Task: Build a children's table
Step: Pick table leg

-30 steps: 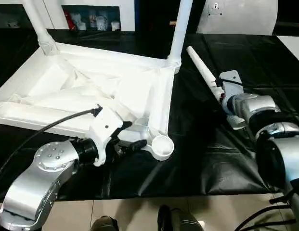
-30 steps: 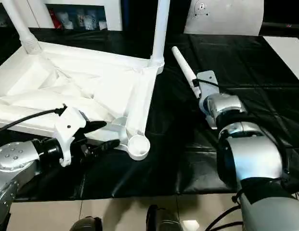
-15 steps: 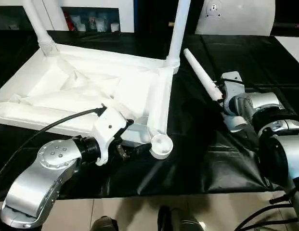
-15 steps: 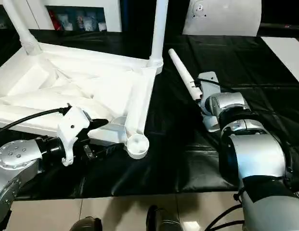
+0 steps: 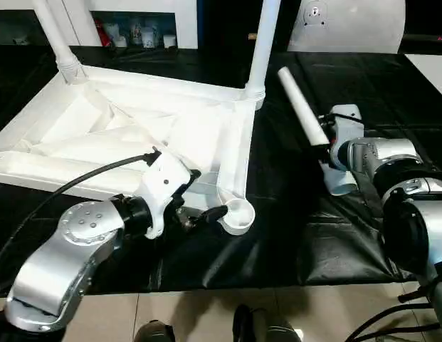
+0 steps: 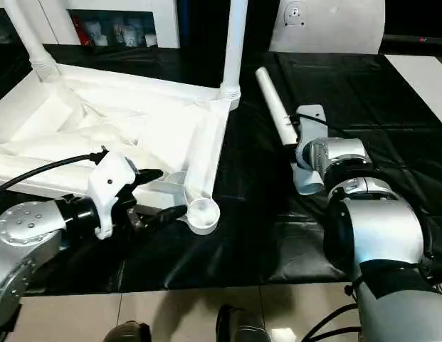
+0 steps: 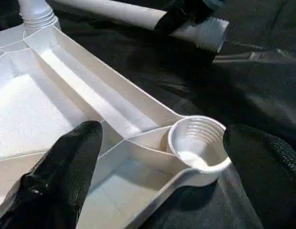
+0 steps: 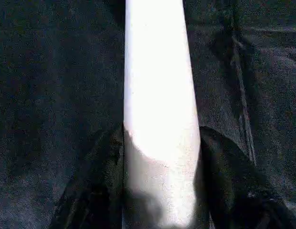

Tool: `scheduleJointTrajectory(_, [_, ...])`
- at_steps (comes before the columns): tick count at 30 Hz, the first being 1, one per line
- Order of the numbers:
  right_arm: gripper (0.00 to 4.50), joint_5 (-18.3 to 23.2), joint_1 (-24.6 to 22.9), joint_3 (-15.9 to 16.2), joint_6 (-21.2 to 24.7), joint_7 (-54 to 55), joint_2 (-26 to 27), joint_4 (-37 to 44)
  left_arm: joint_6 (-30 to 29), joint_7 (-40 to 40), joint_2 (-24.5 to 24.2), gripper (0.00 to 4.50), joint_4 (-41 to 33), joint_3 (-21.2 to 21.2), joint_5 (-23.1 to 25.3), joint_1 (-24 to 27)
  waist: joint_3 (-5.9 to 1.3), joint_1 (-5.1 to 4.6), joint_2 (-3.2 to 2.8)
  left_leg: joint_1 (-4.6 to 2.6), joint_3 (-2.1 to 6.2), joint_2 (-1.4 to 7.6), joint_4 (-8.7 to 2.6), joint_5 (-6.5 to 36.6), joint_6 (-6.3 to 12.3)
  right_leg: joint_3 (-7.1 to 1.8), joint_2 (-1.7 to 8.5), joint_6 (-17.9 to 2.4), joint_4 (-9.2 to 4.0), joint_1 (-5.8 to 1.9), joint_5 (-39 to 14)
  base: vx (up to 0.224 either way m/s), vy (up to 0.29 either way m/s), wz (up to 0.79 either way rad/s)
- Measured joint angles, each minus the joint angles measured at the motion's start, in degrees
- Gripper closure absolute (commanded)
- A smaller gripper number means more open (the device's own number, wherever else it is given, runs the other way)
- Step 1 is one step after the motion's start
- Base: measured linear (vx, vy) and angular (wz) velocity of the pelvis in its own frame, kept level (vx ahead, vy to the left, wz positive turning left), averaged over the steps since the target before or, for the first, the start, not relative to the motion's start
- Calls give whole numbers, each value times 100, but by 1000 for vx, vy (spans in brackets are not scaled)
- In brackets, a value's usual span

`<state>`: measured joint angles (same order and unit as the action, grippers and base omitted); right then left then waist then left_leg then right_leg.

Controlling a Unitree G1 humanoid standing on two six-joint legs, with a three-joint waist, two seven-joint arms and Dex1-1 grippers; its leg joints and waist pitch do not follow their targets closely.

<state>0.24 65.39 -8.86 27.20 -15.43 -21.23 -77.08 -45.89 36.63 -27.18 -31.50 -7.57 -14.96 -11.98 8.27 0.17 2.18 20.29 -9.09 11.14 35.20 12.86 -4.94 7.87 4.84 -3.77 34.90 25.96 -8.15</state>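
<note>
One leg in right gripper

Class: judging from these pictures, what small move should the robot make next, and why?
Probably lift the leg toward the empty socket. The right gripper has its fingers on both sides of the leg, and the left gripper stands open around that socket corner, seemingly ready to steady the top.

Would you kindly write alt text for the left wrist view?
The left gripper, fingers wide open, straddles the empty round corner socket of the upturned white table top. Beyond, the right gripper holds a white leg over black sheeting.
</note>
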Motion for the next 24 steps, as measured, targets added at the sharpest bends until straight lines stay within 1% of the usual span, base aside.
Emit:
scheduleJointTrajectory(1, [260,41,-13,-74,-35,33,-1,0,8,-18,21,0,22,-6,2,-1,-2,1,4,0,-1,0,0,0,0,0,0,1,1,0,0,0,0,0])
scheduleJointTrajectory(3, [262,236,-56,-305,-124,116,-2,1,16,-101,89,0,49,-15,13,-2,-12,1,41,-1,-11,1,2,0,0,0,0,1,7,1,-3,0,0,0])
scheduleJointTrajectory(5, [264,384,-76,-479,-226,178,-3,2,50,-196,180,0,93,-17,16,-3,-18,-1,62,1,-15,3,12,0,0,0,0,1,9,1,-3,0,0,0])
scheduleJointTrajectory(8, [265,596,-178,-705,-575,264,16,65,141,-309,270,0,173,-16,32,-7,-30,5,81,6,-17,6,29,1,1,0,1,0,16,1,-2,0,0,0])
scheduleJointTrajectory(9, [265,688,-270,-814,-838,346,64,129,215,-350,306,0,261,-13,69,-29,-39,7,85,6,-18,9,38,1,1,1,1,-1,23,1,-1,0,0,0])
scheduleJointTrajectory(10, [265,715,-297,-871,-956,396,98,159,236,-378,318,0,301,-9,85,-44,-39,6,85,9,-18,11,47,2,2,1,1,-1,28,1,-1,0,0,0])
scheduleJointTrajectory(13, [265,921,-356,-1110,-1498,644,253,330,346,-478,408,0,513,17,115,-174,-46,-2,71,13,-17,20,83,1,1,2,-1,-2,48,2,0,0,0,0])
scheduleJointTrajectory(16, [265,1143,-406,-1326,-1835,685,294,595,397,-506,430,0,591,44,116,-218,-58,11,59,16,-15,29,111,1,1,2,-9,3,66,2,-1,0,0,0])
scheduleJointTrajectory(18, [265,1315,-526,-1440,-2115,546,395,959,397,-613,580,0,761,150,98,-312,-61,14,63,19,-13,33,132,1,-1,1,-12,6,79,2,0,0,0,0])
scheduleJointTrajectory(21, [265,1485,-727,-1453,-2308,218,572,1547,390,-704,706,0,916,293,30,-478,-74,6,77,24,-8,53,147,-7,-15,1,-34,4,79,2,4,0,0,0])
scheduleJointTrajectory(23, [265,1595,-891,-1434,-2309,-18,656,1962,391,-703,751,0,990,366,-48,-504,-93,18,82,25,-1,58,147,-12,-23,3,-43,1,80,1,6,0,0,0])
scheduleJointTrajectory(24, [265,1737,-1104,-1409,-2236,-258,756,2457,394,-699,770,0,1093,402,-103,-531,-112,35,65,28,5,61,146,-13,-24,7,-48,1,78,1,6,0,0,0])
